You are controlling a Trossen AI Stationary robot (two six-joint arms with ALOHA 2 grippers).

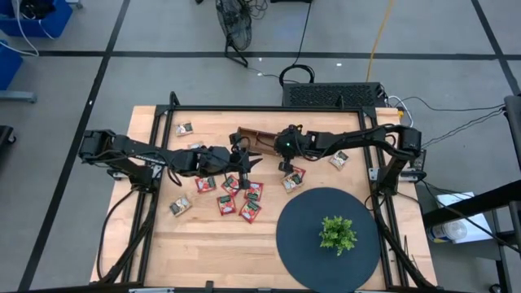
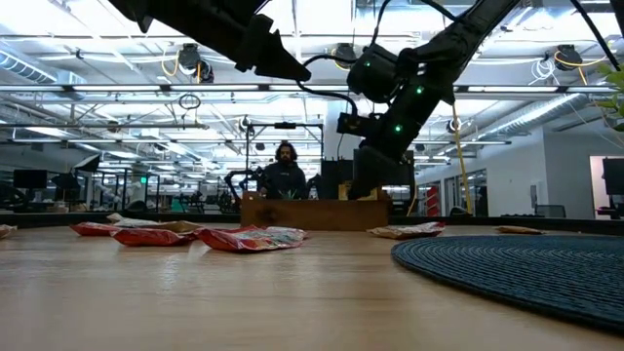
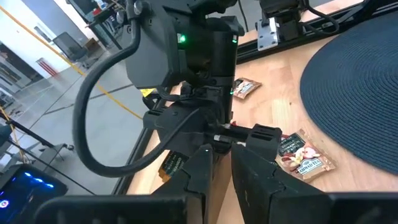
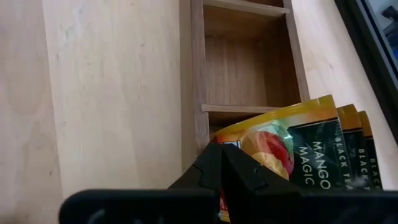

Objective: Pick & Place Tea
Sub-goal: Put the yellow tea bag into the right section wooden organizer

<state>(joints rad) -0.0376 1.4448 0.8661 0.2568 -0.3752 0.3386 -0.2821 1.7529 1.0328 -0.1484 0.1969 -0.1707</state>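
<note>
Two arms meet over the wooden tray in the high view: the right gripper hangs at the tray's near right end, the left gripper just beside the tray's near edge. Loose tea sachets lie nearer the camera than the tray, closer to the left arm; whether either gripper holds one cannot be read here.

Low view: the tray stands mid-table with the right arm's gripper dropping onto its right part; red sachets lie flat on the wood left of it.

Left wrist view: the left gripper's fingers stand nearly together, nothing visible between them; the right arm's wrist fills the scene, and one sachet lies flat beside the dark mat.

Right wrist view: the right gripper is closed on an orange sachet, apparently standing on edge in the tray's nearest compartment with similar packets behind it; two empty compartments lie beyond. Its long axis cannot be judged.
</note>
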